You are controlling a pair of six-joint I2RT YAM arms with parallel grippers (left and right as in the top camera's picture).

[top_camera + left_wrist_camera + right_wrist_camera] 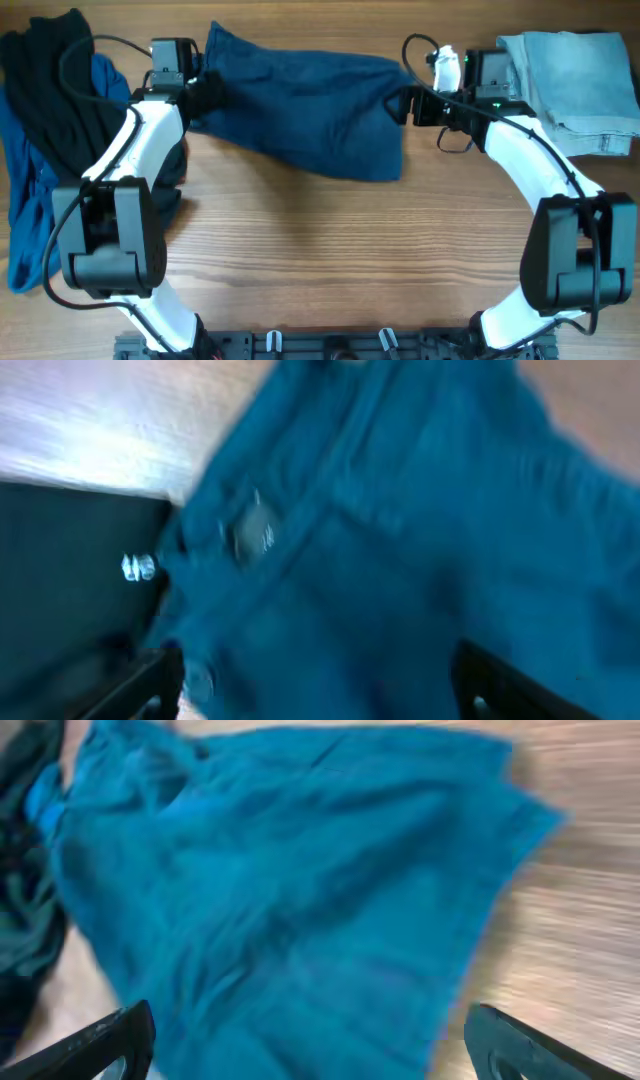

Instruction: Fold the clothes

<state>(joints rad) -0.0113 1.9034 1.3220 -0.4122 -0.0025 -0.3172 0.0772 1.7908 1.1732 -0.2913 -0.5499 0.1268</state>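
**A:** Where are the navy shorts (300,100) lying?

**B:** They are lying spread across the far middle of the wooden table (330,260), stretching from left to right between the two arms.

**A:** What is the left gripper (203,93) doing?

**B:** It is sitting at the left edge of the shorts. Its wrist camera is blurring, but it is showing a metal button (255,535) on the blue cloth. The jaws are standing wide. One of its fingers (140,680) is showing in the lower left corner of that view and the other in the lower right, with cloth filling the space between them. They are not closing on anything.

**A:** And the right gripper (405,103)?

**B:** It is sitting at the right edge of the shorts, facing left along them. Its fingertips (105,1040) are also standing far apart, and the blue fabric is spreading out ahead of them and between them. I cannot tell whether they are touching the cloth.

**A:** Are other clothes lying around?

**B:** Yes. A pile of black and mid-blue garments (45,130) is lying along the left side of the table, beside the left arm. A pale denim piece (570,85) is lying flat in the far right corner, just behind the right arm and apart from the shorts.
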